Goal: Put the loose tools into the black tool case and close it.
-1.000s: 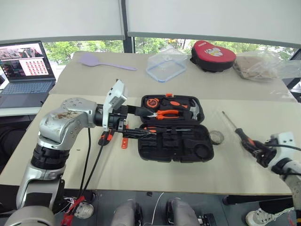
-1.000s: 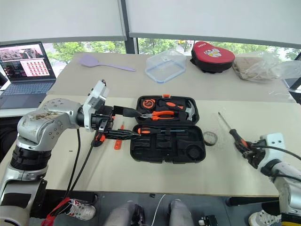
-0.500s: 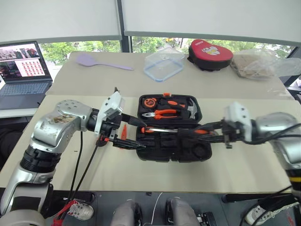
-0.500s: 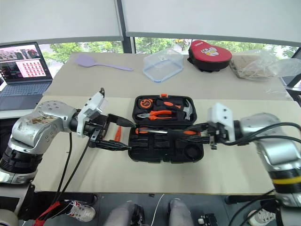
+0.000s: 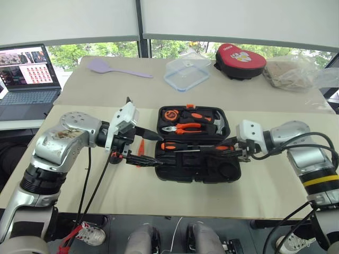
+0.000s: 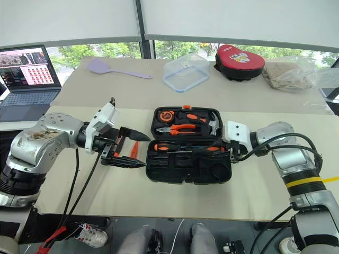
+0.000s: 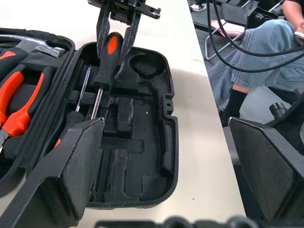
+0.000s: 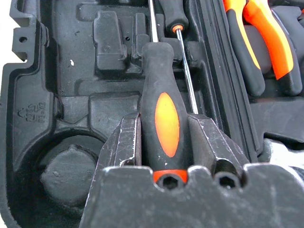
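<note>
The black tool case [image 5: 197, 170] lies open at mid-table. Pliers, a hammer and a tape measure fill its far half. My right gripper [image 6: 220, 150] reaches in from the right over the near half. Its fingers press both sides of an orange-and-black screwdriver [image 8: 166, 118], whose shaft lies along the hinge side. A second screwdriver [image 5: 177, 145] rests in the recess beside it. My left gripper [image 6: 142, 151] hangs open at the case's left edge with nothing in it. On the table by its fingers lies a small orange tool [image 6: 132, 150].
On the far table sit a lilac spatula [image 5: 114, 69], a clear plastic box [image 5: 186, 74], a red-and-black pouch [image 5: 239, 61] and a crumpled plastic bag [image 5: 294, 71]. A laptop [image 5: 26, 74] stands at the far left. A seated person's legs [image 7: 247, 61] show beyond the table's edge.
My right arm has swung in from the table's right edge with the screwdriver and brought it over the case's near half. The left gripper stays open and has drawn slightly back from the case.
</note>
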Controlling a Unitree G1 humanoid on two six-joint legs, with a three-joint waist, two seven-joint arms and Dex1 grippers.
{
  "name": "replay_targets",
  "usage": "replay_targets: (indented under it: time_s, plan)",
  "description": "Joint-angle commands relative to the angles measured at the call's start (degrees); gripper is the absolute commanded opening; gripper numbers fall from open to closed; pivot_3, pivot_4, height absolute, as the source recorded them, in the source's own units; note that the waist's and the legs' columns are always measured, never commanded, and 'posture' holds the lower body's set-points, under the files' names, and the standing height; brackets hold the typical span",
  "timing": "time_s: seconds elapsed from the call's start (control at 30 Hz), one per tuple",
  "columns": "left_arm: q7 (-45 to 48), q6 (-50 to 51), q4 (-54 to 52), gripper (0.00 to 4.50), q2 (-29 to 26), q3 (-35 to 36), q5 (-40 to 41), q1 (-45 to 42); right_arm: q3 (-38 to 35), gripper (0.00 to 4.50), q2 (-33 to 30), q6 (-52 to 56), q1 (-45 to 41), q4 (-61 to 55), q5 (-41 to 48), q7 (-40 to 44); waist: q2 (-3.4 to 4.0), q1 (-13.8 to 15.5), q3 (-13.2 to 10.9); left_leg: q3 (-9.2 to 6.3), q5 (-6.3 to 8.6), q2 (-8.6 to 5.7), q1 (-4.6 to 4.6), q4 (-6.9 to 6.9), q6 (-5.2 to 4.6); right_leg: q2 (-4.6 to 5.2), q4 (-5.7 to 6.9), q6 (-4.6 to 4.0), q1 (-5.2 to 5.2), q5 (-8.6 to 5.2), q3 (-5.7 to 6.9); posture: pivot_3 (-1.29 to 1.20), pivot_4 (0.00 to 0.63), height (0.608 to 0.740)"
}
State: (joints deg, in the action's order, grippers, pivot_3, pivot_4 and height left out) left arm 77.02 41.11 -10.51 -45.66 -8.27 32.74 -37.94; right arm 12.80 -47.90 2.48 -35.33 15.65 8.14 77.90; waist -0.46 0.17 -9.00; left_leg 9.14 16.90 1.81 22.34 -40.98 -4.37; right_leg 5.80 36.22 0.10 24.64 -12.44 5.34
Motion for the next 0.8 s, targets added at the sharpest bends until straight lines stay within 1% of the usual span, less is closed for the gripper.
replay_targets:
  time_s: [0.03,0.07,0.13,0.2,0.23,0.33,0.37,0.4,0.43,0.5,0.53,0.57,0.73,0.8]
  plan:
    - [-0.2,-1.2,-0.5,4.50,-0.4,1.5,0.0,-1.2,-1.2,2.81,-0.2,0.8,0.2,-2.0,0.3,0.3,0.00,0.0,0.0,0.00,0.00,0.00,0.00,0.00,0.00,0.00,0.00,0.00,0.00,0.00,0.00,0.00,0.150,0.731]
    - [-0.2,-1.2,-0.3,4.50,-0.3,1.4,-0.1,-1.3,-1.7,3.03,0.0,1.6,0.2,-2.5,0.7,0.0,0.00,0.0,0.0,0.00,0.00,0.00,0.00,0.00,0.00,0.00,0.00,0.00,0.00,0.00,0.00,0.00,0.150,0.731]
    - [-0.3,-1.3,0.1,4.50,0.0,1.3,-0.3,-1.7,-3.0,3.66,0.8,5.0,-0.3,-4.5,2.7,-0.9,0.00,-0.1,0.0,0.00,0.00,0.00,0.00,0.00,0.00,0.00,0.00,0.00,0.00,0.00,0.00,0.00,0.150,0.731]
    - [-0.3,-1.4,0.4,4.50,0.3,1.2,-0.6,-1.9,-3.9,4.39,1.4,8.3,-0.7,-6.9,4.4,-1.5,0.00,-0.2,0.0,0.00,0.00,0.02,0.00,0.00,0.01,-0.01,0.01,0.00,0.00,0.00,0.00,0.00,0.150,0.731]
    - [-0.3,-1.4,0.5,4.50,0.4,1.1,-0.7,-1.9,-4.3,4.48,1.7,9.7,-0.7,-8.0,4.9,-2.0,0.00,-0.2,0.0,0.00,0.00,0.02,0.00,0.00,0.01,-0.02,0.01,-0.01,0.00,0.00,-0.01,0.00,0.150,0.731]
    - [-0.1,-1.8,0.8,4.50,0.7,1.0,-1.1,-1.5,-4.7,4.48,3.3,13.0,-0.8,-10.4,5.3,-4.6,0.00,-0.3,0.0,0.00,0.00,0.02,0.00,0.00,0.01,-0.01,0.02,-0.01,0.00,0.00,0.00,0.00,0.150,0.731]
    - [-0.1,-1.9,1.0,4.50,0.7,0.9,-1.2,-1.4,-4.8,4.05,3.7,13.9,-0.6,-11.1,5.7,-5.0,0.00,-0.2,0.0,0.00,0.00,0.02,0.00,0.00,0.01,-0.01,0.01,-0.01,0.00,0.01,0.00,0.00,0.150,0.731]
    - [-0.2,-2.1,1.2,4.50,0.8,0.8,-1.4,-1.4,-5.0,3.90,4.3,15.0,-0.5,-11.6,6.2,-5.6,0.00,-0.2,0.0,0.00,0.00,0.02,0.01,0.00,0.01,-0.01,0.01,-0.01,0.00,0.00,0.01,0.00,0.150,0.731]
    - [-0.3,-2.2,1.4,4.50,0.8,0.7,-1.5,-1.4,-5.0,3.63,4.7,15.9,-0.3,-12.1,6.5,-6.0,0.00,-0.2,0.0,0.00,0.00,0.01,0.01,0.00,0.01,-0.01,0.01,-0.01,0.00,0.01,0.01,0.00,0.150,0.731]
    - [-0.3,-2.2,1.4,4.50,0.8,0.6,-1.6,-1.4,-4.8,2.98,5.5,16.2,0.4,-12.7,6.3,-6.7,0.00,-0.2,0.0,0.00,0.00,0.01,0.01,0.00,0.01,0.00,0.01,-0.01,0.00,0.01,0.00,0.00,0.150,0.731]
    - [-0.3,-2.2,1.4,4.50,0.7,0.6,-1.6,-1.4,-4.5,2.59,5.7,16.0,0.7,-12.7,6.1,-7.0,0.00,-0.2,0.0,0.00,0.00,0.01,0.01,0.00,0.01,-0.01,0.01,-0.01,0.00,0.01,0.01,0.00,0.150,0.731]
    - [-0.2,-2.1,1.4,4.50,0.6,0.7,-1.7,-1.4,-4.2,2.33,6.0,15.8,1.0,-12.6,5.8,-7.2,0.00,-0.2,0.0,0.00,0.00,0.01,0.01,0.00,0.01,-0.01,0.01,-0.01,0.00,0.01,0.01,0.00,0.150,0.731]
    - [-0.4,-2.1,0.9,4.50,0.7,0.7,-2.0,-1.3,-2.6,0.55,7.2,14.7,1.0,-9.5,3.3,-8.9,0.00,-0.3,0.0,0.01,0.00,0.00,0.00,0.01,0.01,-0.02,0.02,-0.01,0.00,0.01,0.01,0.00,0.150,0.731]
    - [-0.7,-2.0,0.5,4.50,1.0,0.8,-1.8,-1.1,-0.7,0.03,7.0,13.2,1.2,-8.0,0.9,-8.8,0.00,-0.3,0.0,0.01,0.00,0.00,0.01,0.01,0.01,-0.02,0.01,-0.01,0.01,0.01,0.01,0.00,0.150,0.731]
